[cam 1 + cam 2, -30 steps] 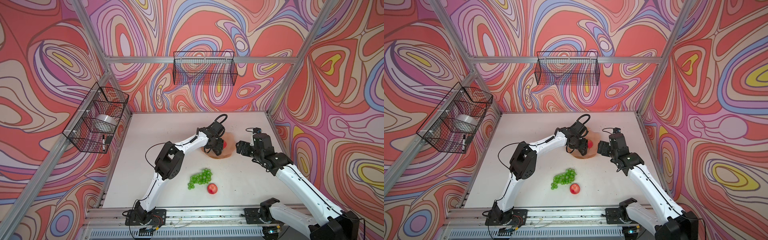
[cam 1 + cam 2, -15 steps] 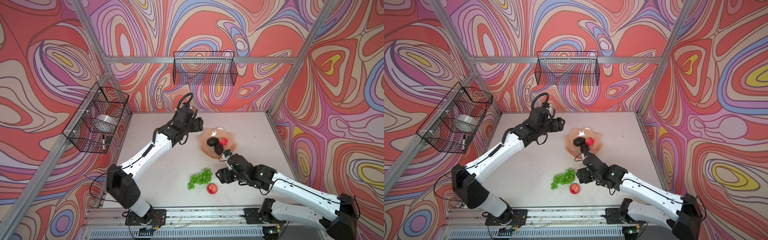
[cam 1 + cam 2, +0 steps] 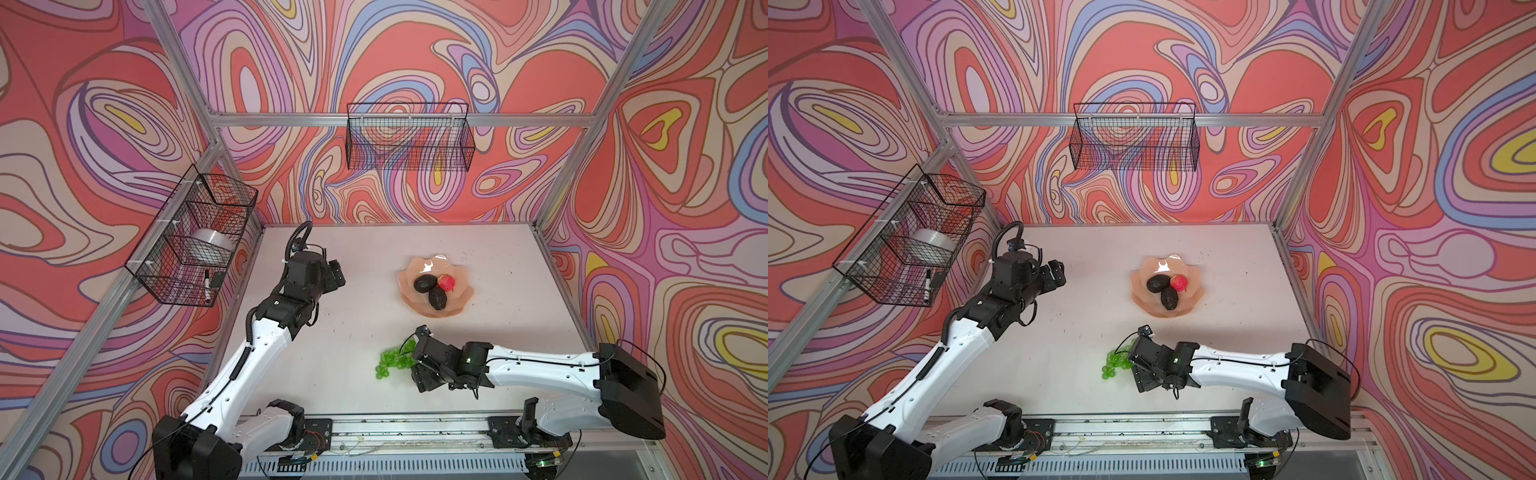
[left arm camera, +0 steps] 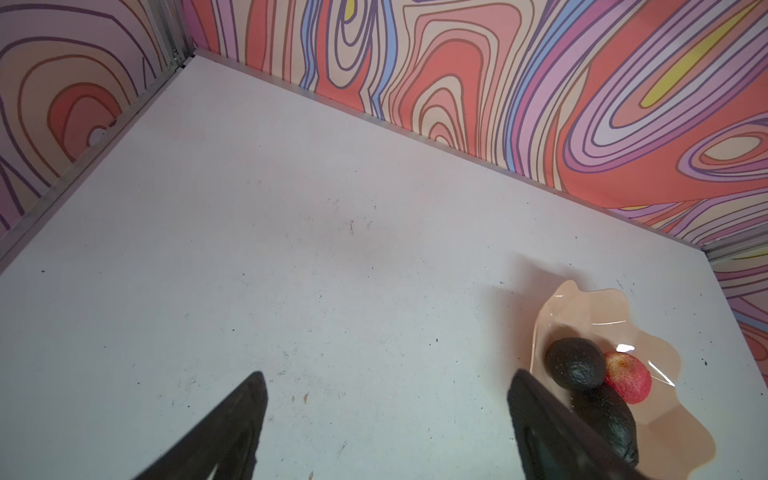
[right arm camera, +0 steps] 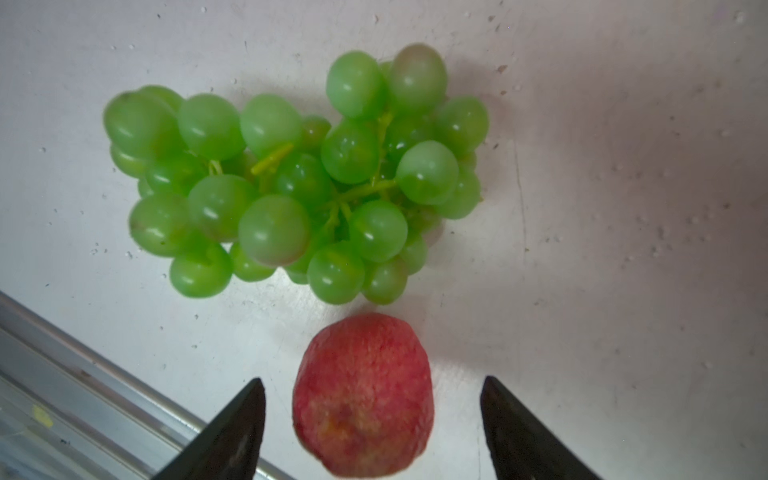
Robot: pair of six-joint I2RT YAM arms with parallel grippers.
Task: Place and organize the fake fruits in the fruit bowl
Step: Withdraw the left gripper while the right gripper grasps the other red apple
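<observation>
The peach fruit bowl holds two dark avocados and a red apple. Green grapes lie on the table nearer the front. My right gripper hangs over a second red apple beside the grapes. Its fingers stand open on either side of that apple with a gap on each. Both top views hide this apple under the gripper. My left gripper is open and empty, well left of the bowl.
A black wire basket on the left wall holds a white bowl and a marker. Another wire basket hangs on the back wall. The metal front rail runs close to the apple and grapes.
My left arm drew back from the bowl to the left and its jaws widened. My right arm swung from beside the bowl down to the front apple, jaws narrowing a little.
</observation>
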